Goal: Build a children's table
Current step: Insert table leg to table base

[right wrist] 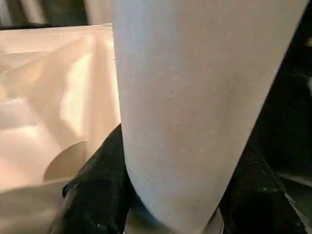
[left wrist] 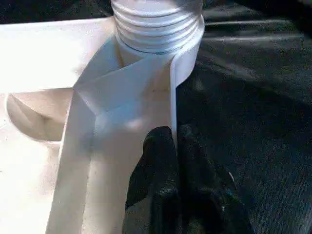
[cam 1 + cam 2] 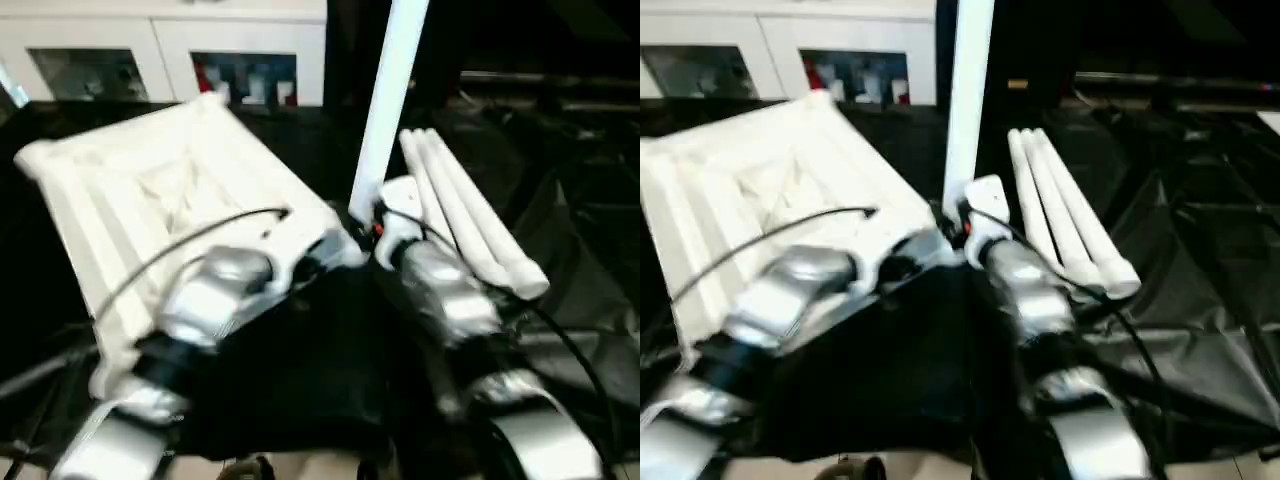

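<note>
The children's table top [image 3: 120, 190] lies upside down on black cloth, ribbed underside up. One white leg [image 3: 390, 90] stands upright at its near right corner socket [image 2: 161, 34], where the leg's threaded end sits. My right gripper [image 3: 376, 226] is shut on the base of this leg, which runs between its black fingers [image 1: 95, 195]. My left gripper [image 2: 171, 161] is shut on the thin rim wall of the table top, just beside that corner. Three more legs [image 3: 465, 210] lie side by side on the cloth to the right.
A white cabinet with glass doors [image 3: 170, 50] stands behind the table top. Crumpled black cloth [image 3: 590, 230] covers the surface to the right. A black cable [image 3: 180, 245] arcs over my left forearm.
</note>
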Controlling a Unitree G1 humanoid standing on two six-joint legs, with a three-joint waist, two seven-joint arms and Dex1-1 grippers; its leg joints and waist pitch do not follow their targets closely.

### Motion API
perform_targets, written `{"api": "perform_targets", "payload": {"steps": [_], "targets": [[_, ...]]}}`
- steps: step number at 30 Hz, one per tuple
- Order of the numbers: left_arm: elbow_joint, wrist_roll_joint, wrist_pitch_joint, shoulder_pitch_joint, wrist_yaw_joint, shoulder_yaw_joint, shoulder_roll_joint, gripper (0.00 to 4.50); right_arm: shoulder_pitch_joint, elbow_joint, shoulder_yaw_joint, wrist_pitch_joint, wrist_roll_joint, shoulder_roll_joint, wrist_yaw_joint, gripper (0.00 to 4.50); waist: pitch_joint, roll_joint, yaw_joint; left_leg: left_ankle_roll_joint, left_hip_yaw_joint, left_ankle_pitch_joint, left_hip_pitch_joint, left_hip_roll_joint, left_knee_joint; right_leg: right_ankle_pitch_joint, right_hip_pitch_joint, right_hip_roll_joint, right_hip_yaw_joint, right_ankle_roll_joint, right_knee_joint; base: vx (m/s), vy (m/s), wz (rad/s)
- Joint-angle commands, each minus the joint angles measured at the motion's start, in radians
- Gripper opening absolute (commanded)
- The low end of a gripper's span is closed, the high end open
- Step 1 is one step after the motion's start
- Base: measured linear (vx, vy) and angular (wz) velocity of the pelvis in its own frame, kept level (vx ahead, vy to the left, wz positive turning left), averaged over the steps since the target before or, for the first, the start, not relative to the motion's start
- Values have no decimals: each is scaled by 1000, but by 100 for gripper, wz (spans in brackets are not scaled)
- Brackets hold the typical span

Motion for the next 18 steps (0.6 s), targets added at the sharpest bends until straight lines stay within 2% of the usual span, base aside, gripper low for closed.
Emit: {"api": "perform_targets", "payload": {"steps": [1,3,5,7,8,10,16,17,18], "targets": [[-32,-11,-14,-42,16,-45,-55,0,69,146,40,133,-11,64,-11,192,-37,11,-8,-63,-58,-592,35,73,-92,-653,-2,-97,44,-84,-101,0,0,0],[-38,-16,0,-45,30,-42,-61,0,73,136,37,155,-12,80,-21,192,-33,13,-8,-65,-54,-627,46,71,-90,-639,-12,-91,43,-85,-107,0,0,0],[-44,-16,12,-47,35,-41,-62,0,76,132,34,162,-13,87,-28,192,-32,13,-11,-68,-59,-659,47,70,-94,-654,-8,-90,35,-74,-108,0,0,0],[-43,-10,17,-48,37,-36,-61,0,72,140,40,159,-25,90,-35,192,-36,13,-11,-71,-60,-654,45,71,-98,-624,-2,-92,34,-76,-108,0,0,0],[-41,-7,16,-47,37,-34,-60,0,71,144,42,157,-28,90,-37,192,-35,13,-11,-72,-60,-653,43,72,-99,-608,-3,-92,35,-79,-107,0,0,0],[-38,0,14,-45,37,-30,-60,0,67,149,51,151,-38,89,-36,192,-34,11,-9,-69,-56,-655,49,70,-97,-618,-8,-94,37,-80,-110,0,0,0],[-46,1,19,-41,40,-30,-57,0,66,136,82,142,-81,91,-33,192,-31,9,-9,-61,-57,-643,48,69,-96,-653,-8,-96,36,-72,-114,0,0,0],[-47,0,19,-41,39,-31,-57,0,67,133,78,139,-77,93,-28,248,-32,9,-8,-59,-57,-646,53,69,-95,-666,-11,-96,37,-65,-117,0,0,0],[-49,0,18,-40,36,-31,-56,0,66,127,70,138,-71,94,-28,262,-31,9,-9,-58,-57,-651,54,69,-94,-667,-13,-95,36,-64,-118,0,0,0]]}}
